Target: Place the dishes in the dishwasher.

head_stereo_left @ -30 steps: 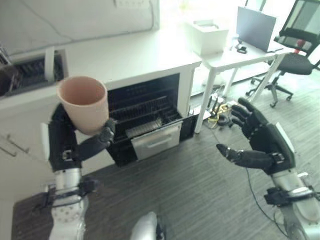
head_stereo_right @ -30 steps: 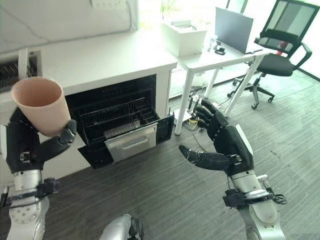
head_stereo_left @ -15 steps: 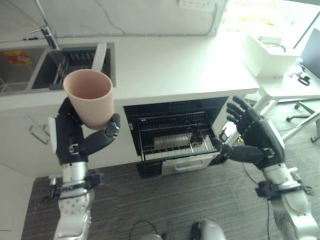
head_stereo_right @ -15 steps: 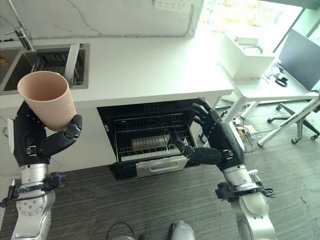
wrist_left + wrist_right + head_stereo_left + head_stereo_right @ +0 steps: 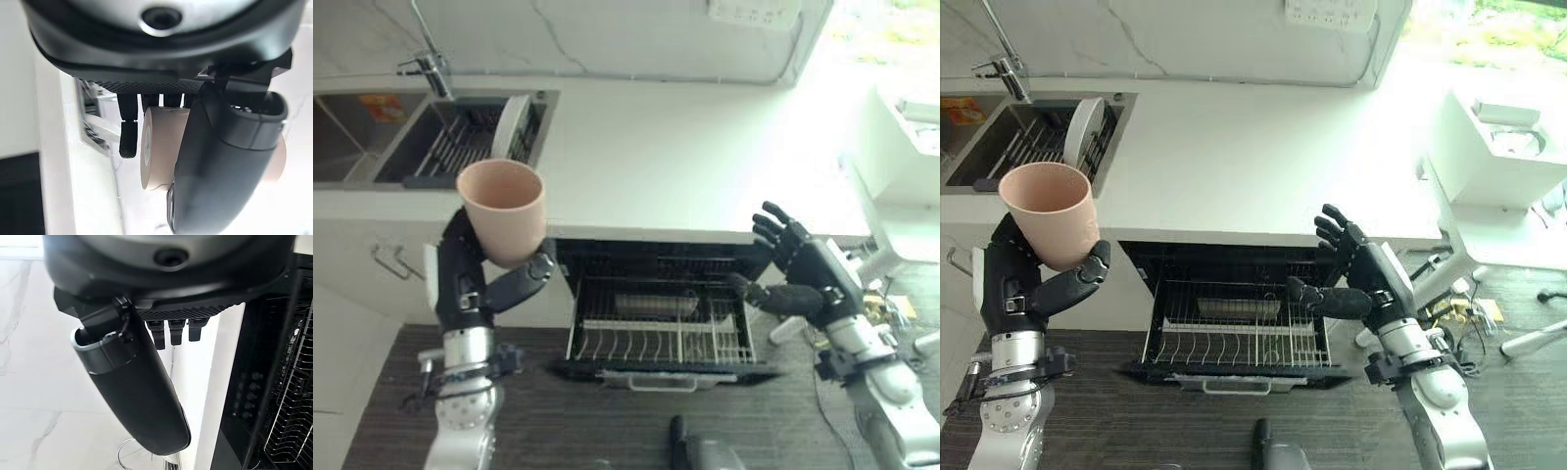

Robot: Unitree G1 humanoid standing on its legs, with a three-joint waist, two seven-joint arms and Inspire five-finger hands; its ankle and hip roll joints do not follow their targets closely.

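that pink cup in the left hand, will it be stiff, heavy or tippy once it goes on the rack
The cup likely stays stiff: its round rim keeps its shape in the left hand. It is probably light, as it looks empty. It may tip on the dishwasher rack, since it tapers to a narrower base and the rack is open wire.

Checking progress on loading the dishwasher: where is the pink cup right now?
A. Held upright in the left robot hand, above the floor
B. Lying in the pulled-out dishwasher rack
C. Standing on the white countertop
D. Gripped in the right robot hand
A: the left robot hand has its fingers and thumb curled round the pink cup, which stands upright with its mouth up, left of the pulled-out dishwasher rack.
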